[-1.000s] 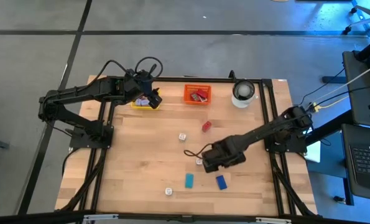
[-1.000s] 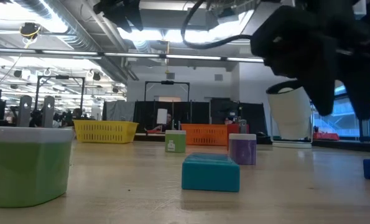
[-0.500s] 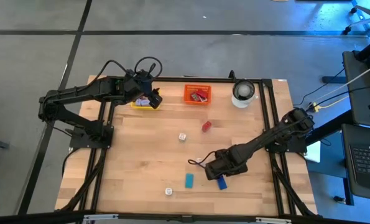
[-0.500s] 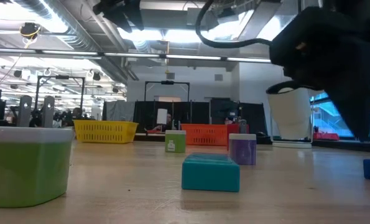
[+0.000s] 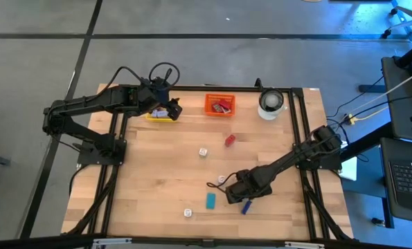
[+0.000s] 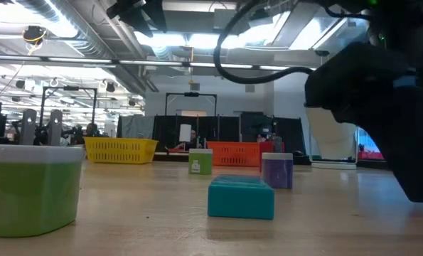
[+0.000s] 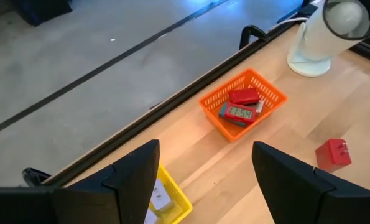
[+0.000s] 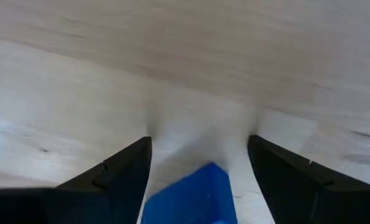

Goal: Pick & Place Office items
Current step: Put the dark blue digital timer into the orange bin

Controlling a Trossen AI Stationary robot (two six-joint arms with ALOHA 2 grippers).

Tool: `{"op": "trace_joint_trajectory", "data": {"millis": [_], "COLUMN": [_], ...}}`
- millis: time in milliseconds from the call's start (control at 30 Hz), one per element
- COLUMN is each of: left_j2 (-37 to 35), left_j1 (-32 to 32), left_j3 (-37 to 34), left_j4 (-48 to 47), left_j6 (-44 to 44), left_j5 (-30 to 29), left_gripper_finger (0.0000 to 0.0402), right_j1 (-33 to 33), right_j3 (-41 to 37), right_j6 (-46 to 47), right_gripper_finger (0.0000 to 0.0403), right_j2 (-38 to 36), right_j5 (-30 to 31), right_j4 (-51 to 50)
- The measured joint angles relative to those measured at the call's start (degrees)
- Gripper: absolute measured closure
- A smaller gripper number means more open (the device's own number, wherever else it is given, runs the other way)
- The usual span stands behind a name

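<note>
Up at the table's far edge sit two trays and a lamp. Taking the orange tray (image 5: 219, 105) as landmark: it holds red pieces, one with a small grey display, seen clearly in the left wrist view (image 7: 242, 104). Beside it toward the left arm stands the yellow tray (image 5: 161, 114), with pale pieces inside. On its other side, near the corner, stands the white lamp with its dark rim.

Nearer the middle of the table than the orange tray lies a red block (image 5: 230, 140), then a white cube (image 5: 203, 151). Farther still toward the near edge are a pale cube (image 5: 221, 179), a teal block (image 5: 210, 200), another white cube (image 5: 188, 213) and a blue block (image 5: 246, 206).

Spread wide, the right gripper (image 8: 199, 168) is low over the wood with the blue block (image 8: 188, 198) between its fingers, not pinched. Equally spread and empty, the left gripper (image 7: 204, 177) hangs over the yellow tray.

Light wooden planks form the table (image 5: 157, 180), framed by dark rails. Grey floor surrounds it; the low view shows a bright hall with ceiling ducts behind.
</note>
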Motion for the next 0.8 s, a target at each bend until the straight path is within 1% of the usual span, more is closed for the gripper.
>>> {"op": "trace_joint_trajectory", "data": {"millis": [133, 300, 433, 567, 600, 700, 733, 800], "left_j2": [0.0, 0.0, 0.0, 0.0, 0.0, 0.0, 0.0, 0.0], "left_j1": [0.0, 0.0, 0.0, -0.02, -0.05, -0.59, -0.78, -1.26], "left_j3": [0.0, 0.0, 0.0, 0.0, 0.0, 0.0, 0.0, 0.0], "left_j4": [0.0, 0.0, -0.01, -0.02, -0.02, -0.02, -0.02, -0.03], "left_j6": [-0.1, -0.17, -0.17, -0.17, -0.17, -0.17, -0.17, -0.42], "left_j5": [0.58, 2.6, 4.18, 5.23, 5.32, 5.22, 5.15, 5.15], "left_gripper_finger": [0.0148, 0.0148, 0.0148, 0.0148, 0.0148, 0.0148, 0.0148, 0.0148], "right_j1": [0.29, 0.95, 2.18, 2.73, 2.79, 3.02, 2.91, 1.83], "right_j3": [0.01, 1.09, 2.05, 2.19, 2.19, 2.22, 2.22, 2.22], "right_j6": [0.02, 0.0, 1.43, 2.83, 1.73, -5.53, -6.75, -6.72], "right_gripper_finger": [0.0139, 0.0165, 0.0179, 0.0178, 0.0175, 0.0166, 0.0163, 0.0156], "right_j2": [0.06, 0.26, 0.41, 0.52, 0.52, 0.47, 0.45, 0.47], "right_j5": [1.67, 1.1, 2.16, 2.88, 3.46, 6.43, 6.58, 4.35], "right_j4": [-0.51, -1.57, -2.89, -4.32, -4.4, -4.34, -4.36, -4.48]}}
